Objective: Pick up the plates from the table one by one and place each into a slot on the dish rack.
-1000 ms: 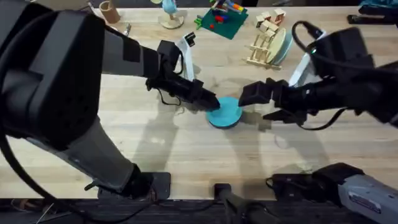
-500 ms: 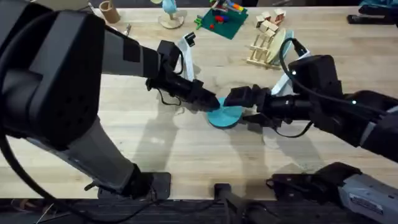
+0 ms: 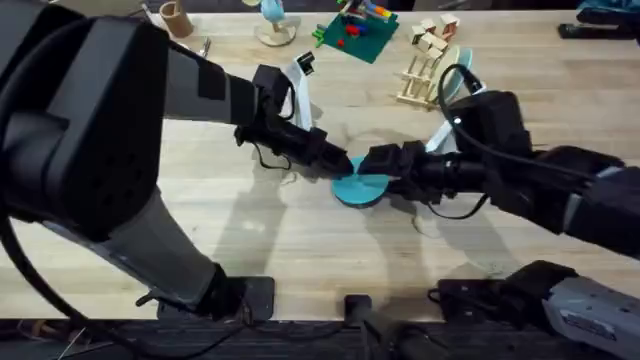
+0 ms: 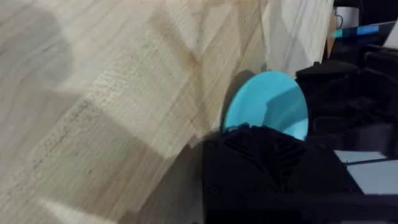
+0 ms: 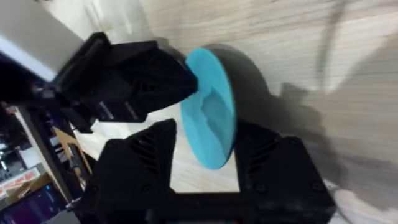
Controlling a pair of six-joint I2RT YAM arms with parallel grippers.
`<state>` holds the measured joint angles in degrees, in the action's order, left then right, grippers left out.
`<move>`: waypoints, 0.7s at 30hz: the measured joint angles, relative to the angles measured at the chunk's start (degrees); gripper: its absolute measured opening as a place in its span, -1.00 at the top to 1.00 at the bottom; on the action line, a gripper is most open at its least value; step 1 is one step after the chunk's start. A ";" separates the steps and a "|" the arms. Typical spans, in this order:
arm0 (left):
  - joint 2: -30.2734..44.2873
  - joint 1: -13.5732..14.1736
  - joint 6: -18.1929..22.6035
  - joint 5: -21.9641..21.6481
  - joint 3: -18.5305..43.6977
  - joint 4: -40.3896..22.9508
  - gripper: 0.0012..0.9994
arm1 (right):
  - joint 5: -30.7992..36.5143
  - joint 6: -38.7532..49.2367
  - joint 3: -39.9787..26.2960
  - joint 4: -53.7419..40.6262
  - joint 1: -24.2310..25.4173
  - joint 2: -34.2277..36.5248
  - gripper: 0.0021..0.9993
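Over the last second the right hand has advanced from a stand-off position to the turquoise plate, and its fingers are now closing on the plate's rim. The left hand remains clamped on the opposite edge, propping the plate tilted on the table. This indicates a handover in progress. The cream plate already stands in the dish rack.
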<state>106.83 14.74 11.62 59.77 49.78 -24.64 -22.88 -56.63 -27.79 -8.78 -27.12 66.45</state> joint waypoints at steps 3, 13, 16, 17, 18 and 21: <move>0.00 0.00 0.00 0.00 0.00 0.00 0.92 | 0.22 -0.56 0.00 1.12 -0.34 2.08 0.12; 0.00 -0.92 0.00 0.70 0.00 -0.02 0.92 | 0.05 -2.09 0.33 2.98 -0.19 3.27 0.91; 0.00 -0.92 -0.02 0.70 0.00 -0.02 0.92 | 0.05 -2.09 0.33 2.99 -0.19 3.27 0.92; 0.00 -0.92 -0.02 0.70 0.00 -0.02 0.92 | 0.07 -2.09 0.33 3.01 -0.19 3.26 0.92; 0.00 -0.92 -0.05 0.70 0.00 -0.06 0.92 | 0.07 -2.06 0.33 3.01 -0.19 3.27 0.92; 0.00 -0.92 -0.06 0.40 0.63 -1.76 0.92 | -0.10 -1.22 0.33 3.03 -0.19 3.11 0.93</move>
<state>106.83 13.82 11.55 60.17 50.41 -26.41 -22.98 -57.85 -27.46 -5.76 -27.31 69.56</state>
